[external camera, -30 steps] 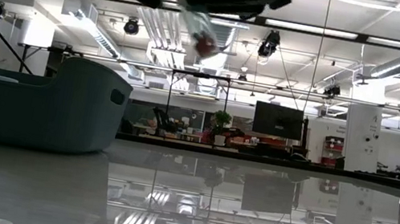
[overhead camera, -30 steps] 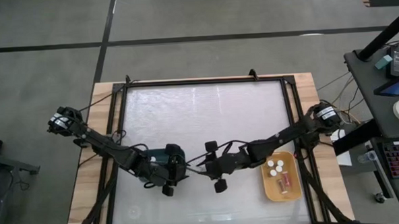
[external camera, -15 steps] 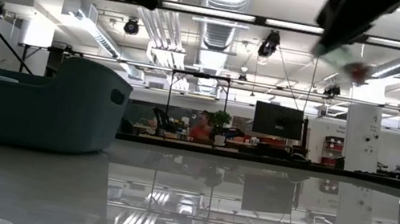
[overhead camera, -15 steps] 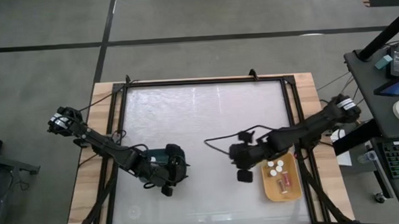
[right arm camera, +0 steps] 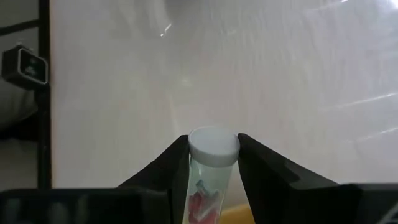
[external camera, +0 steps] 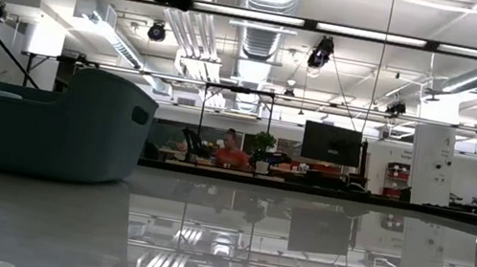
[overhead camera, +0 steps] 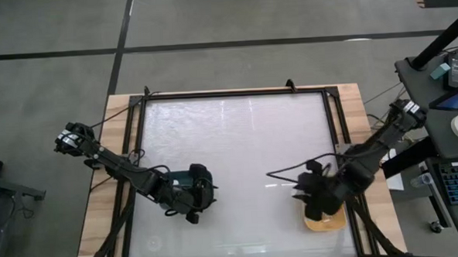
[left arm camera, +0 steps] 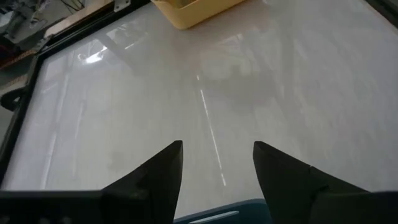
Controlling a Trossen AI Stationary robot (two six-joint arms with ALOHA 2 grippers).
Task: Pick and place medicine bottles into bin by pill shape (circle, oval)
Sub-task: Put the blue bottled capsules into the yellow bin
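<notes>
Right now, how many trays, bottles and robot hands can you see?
Trays: 2, a teal tray and a yellow tray
Bottles: 1, a bottle in the right hand; its arm may hide others
Hands: 2, counting the left hand
Total: 5

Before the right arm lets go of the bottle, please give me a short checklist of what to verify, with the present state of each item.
1. Bottle held between the right gripper fingers: ok.
2. White cap on the bottle: ok.
3. Right gripper above the yellow tray: ok, seen from above.
4. Free space inside the yellow tray: cannot tell, the arm covers it.
5. Left gripper open and away, over the teal tray: ok.
6. Pill shape inside the bottle: cannot tell.
</notes>
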